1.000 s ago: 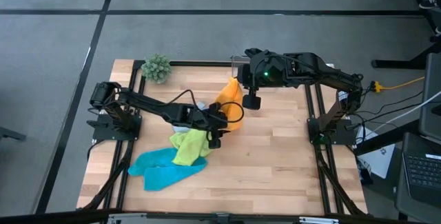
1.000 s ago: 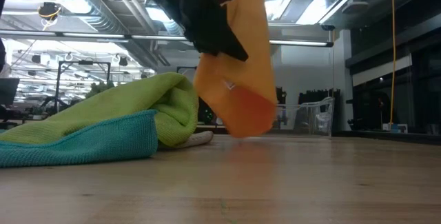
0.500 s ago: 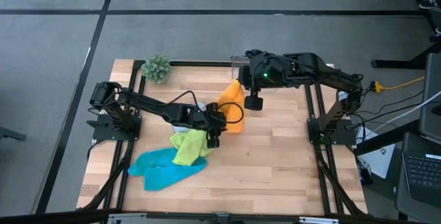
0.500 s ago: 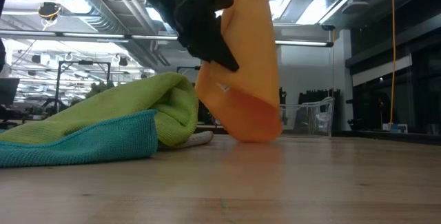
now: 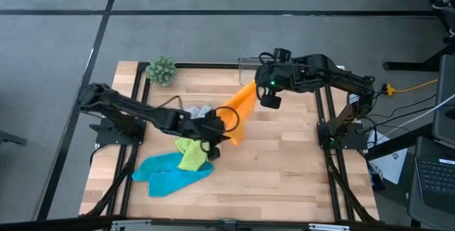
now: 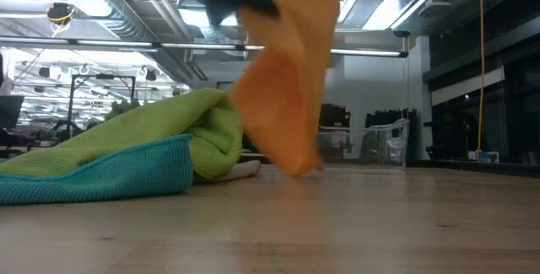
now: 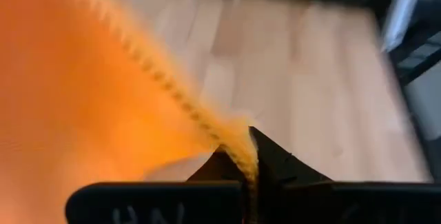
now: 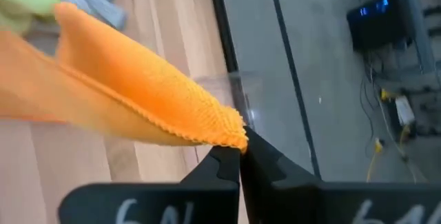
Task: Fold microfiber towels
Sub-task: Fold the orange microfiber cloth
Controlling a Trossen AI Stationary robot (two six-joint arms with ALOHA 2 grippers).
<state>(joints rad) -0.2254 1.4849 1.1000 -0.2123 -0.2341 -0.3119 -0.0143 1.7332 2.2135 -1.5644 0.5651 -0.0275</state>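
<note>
orange towel (image 5: 238, 111) blurred, both claws clamped

Left hand (image 7: 249, 156) clamped tight, arm stretched toward table middle; right hand (image 8: 239, 151) pinched closed, raised near far edge.

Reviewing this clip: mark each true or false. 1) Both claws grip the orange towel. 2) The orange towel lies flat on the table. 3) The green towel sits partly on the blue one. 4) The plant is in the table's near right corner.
1) True: the left claw and right claw are each shut on an edge of the orange towel.
2) False: it hangs lifted between the claws.
3) True: the green towel overlaps the blue towel.
4) False: the plant stands at the far left corner.
</note>
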